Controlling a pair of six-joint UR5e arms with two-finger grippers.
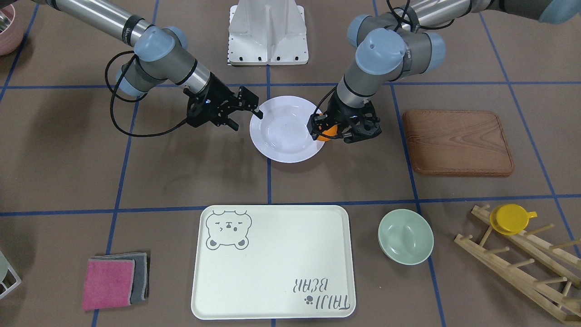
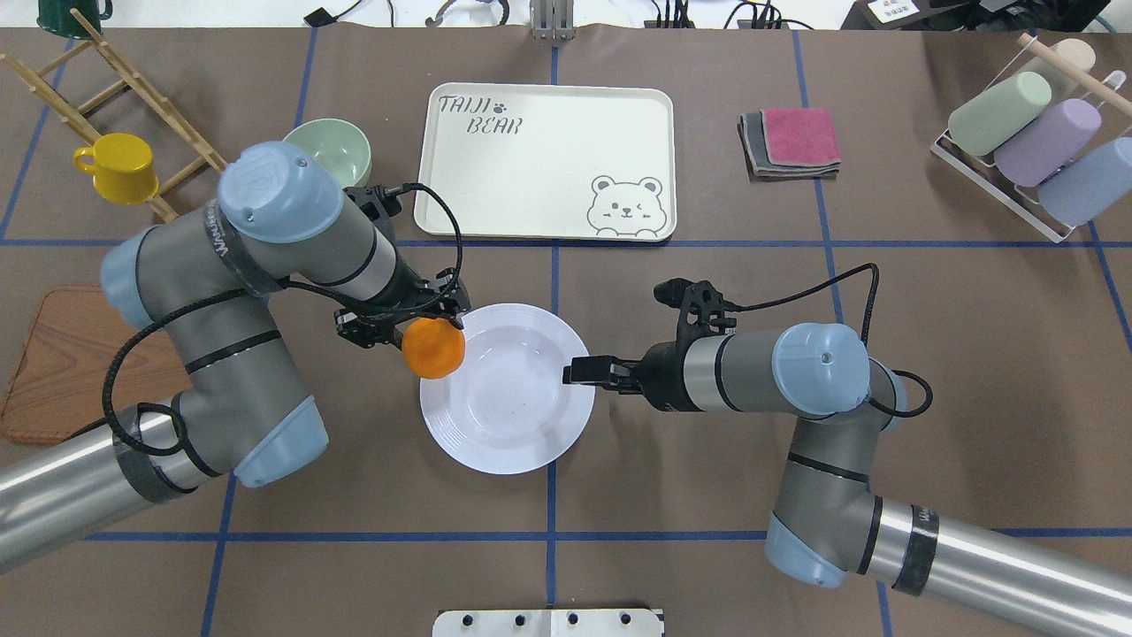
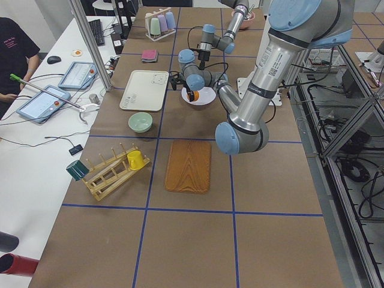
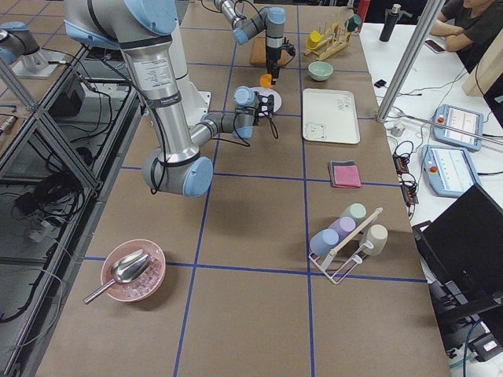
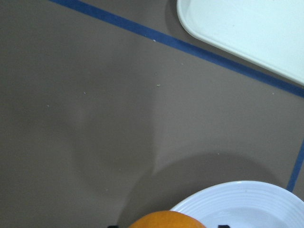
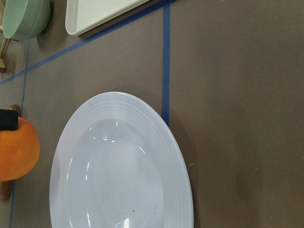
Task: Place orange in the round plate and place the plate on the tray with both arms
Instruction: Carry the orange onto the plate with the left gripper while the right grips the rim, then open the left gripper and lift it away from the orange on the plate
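Note:
My left gripper (image 1: 328, 129) is opening around the orange (image 1: 326, 135), a small bright fruit held just over the edge of the round plate (image 1: 286, 131). In the overhead view the orange (image 2: 433, 348) hangs above the left rim of the white ridged plate (image 2: 504, 398). At the opposite rim, my right gripper (image 1: 247, 120) stands open and low, one fingertip (image 2: 577, 369) at the plate's edge, holding nothing. Beyond the plate, across a blue tape line, lies the empty cream bear tray (image 2: 539, 159). The right wrist view shows the plate (image 6: 123, 175) and the orange (image 6: 16, 149).
A brown wooden board (image 2: 62, 363) lies under my left arm. A pale-green bowl (image 2: 327, 150) sits left of the tray, with a yellow cup (image 2: 115, 166) on a wooden rack beyond it. Folded cloths (image 2: 791, 141) and a rack of cups (image 2: 1026, 133) stand to the right.

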